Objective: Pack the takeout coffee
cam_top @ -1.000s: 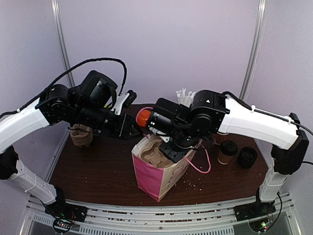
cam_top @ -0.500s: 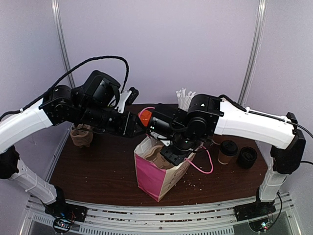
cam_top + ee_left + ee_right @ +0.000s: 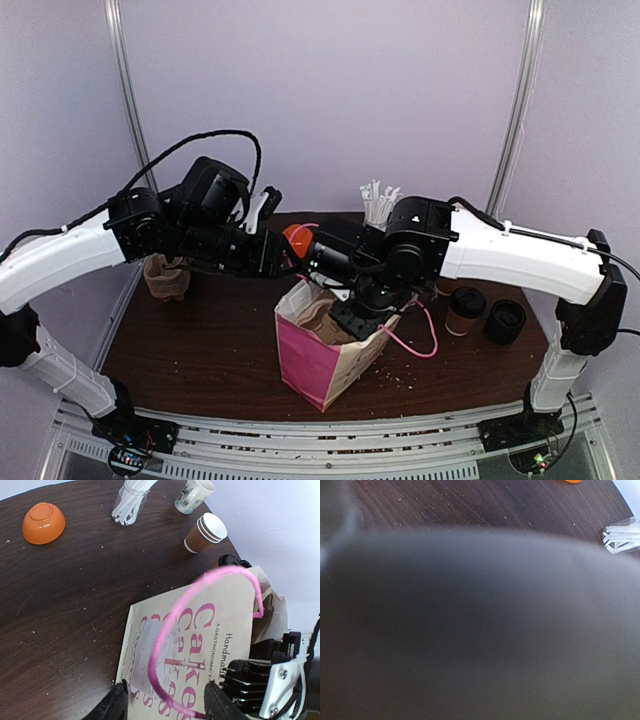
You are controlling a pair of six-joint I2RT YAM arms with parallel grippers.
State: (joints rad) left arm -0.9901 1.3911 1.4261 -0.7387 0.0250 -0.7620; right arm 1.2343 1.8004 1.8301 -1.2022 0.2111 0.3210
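Cataloguing takeout coffee (image 3: 465, 310): lidded kraft cup, standing right of the paper bag (image 3: 305, 360), beside lid stack (image 3: 505, 320). We are judging it light, crushable; grasp mid-wall, below lid; left gripper (image 3: 165, 707) spread, straddling pink handle (image 3: 200, 587); right gripper (image 3: 352, 318) inside bag, state unreadable.

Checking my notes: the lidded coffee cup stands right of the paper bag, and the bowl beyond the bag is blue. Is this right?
No: the bowl is orange, as the left wrist view shows. The lidded coffee cup stands right of the paper bag.
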